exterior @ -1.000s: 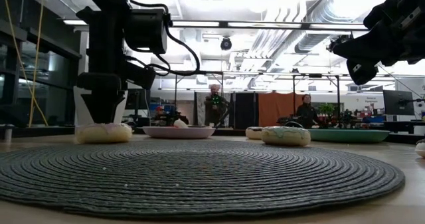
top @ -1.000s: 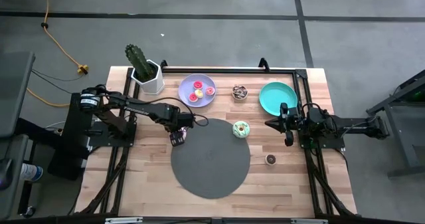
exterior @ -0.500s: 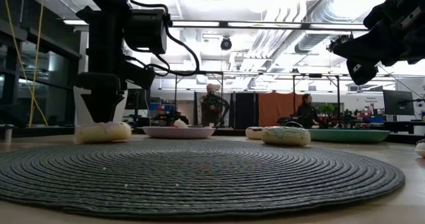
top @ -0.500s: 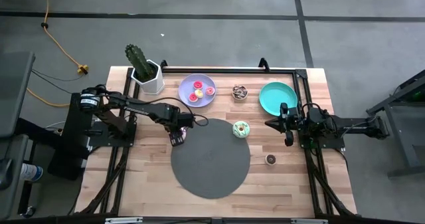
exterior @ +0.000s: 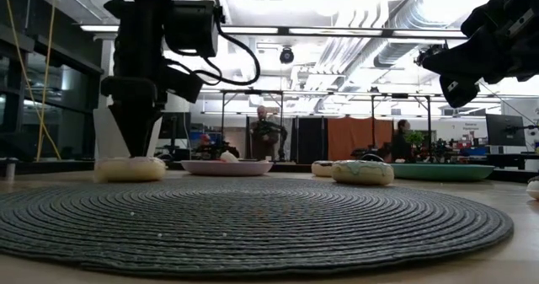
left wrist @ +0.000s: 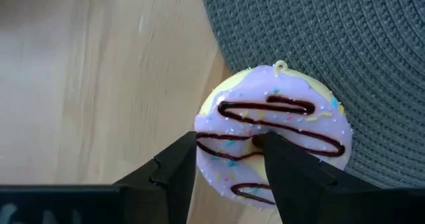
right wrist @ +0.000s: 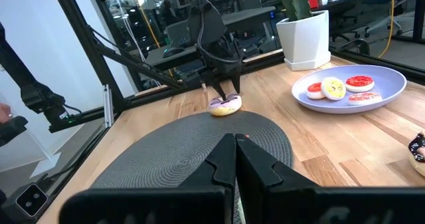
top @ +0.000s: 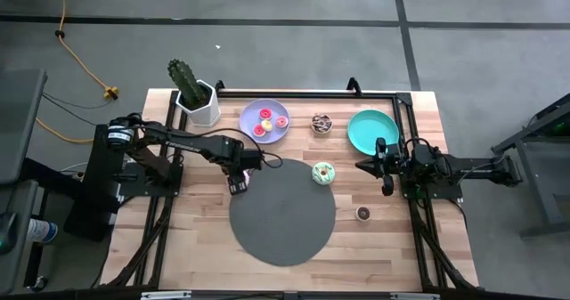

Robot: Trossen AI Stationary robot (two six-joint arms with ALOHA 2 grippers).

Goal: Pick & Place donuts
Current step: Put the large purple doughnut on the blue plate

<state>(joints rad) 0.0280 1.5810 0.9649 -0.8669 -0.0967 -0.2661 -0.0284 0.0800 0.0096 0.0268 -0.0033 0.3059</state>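
Note:
A purple-iced donut (left wrist: 285,124) with dark drizzle lies at the left edge of the dark round mat (top: 282,213), partly on the wood. In the low view, the donut (exterior: 129,168) rests flat on its underside. My left gripper (left wrist: 226,139) points straight down onto it and is part open around part of its ring. My right gripper (right wrist: 238,144) is shut and empty. It hangs level above the table's right side (top: 360,166), far from the donut. My left gripper comes from above, pointing down. One finger (left wrist: 269,159) stands in the donut's hole and the other (left wrist: 180,163) outside its rim, with the ring's near stretch (left wrist: 226,154) between them. The donut lies flat on the table and the mat's edge.
A lavender plate (top: 264,122) at the back holds four small donuts. Beside it sit a brown donut (top: 321,122) and a teal plate (top: 372,129). A green donut (top: 323,173) is on the mat's far right edge, a small dark one (top: 363,213) to its right. A cactus pot (top: 198,100) stands back left.
In the low view, my left gripper has risen a little, and its fingers now taper together over the purple donut. The donut has stayed where it was.

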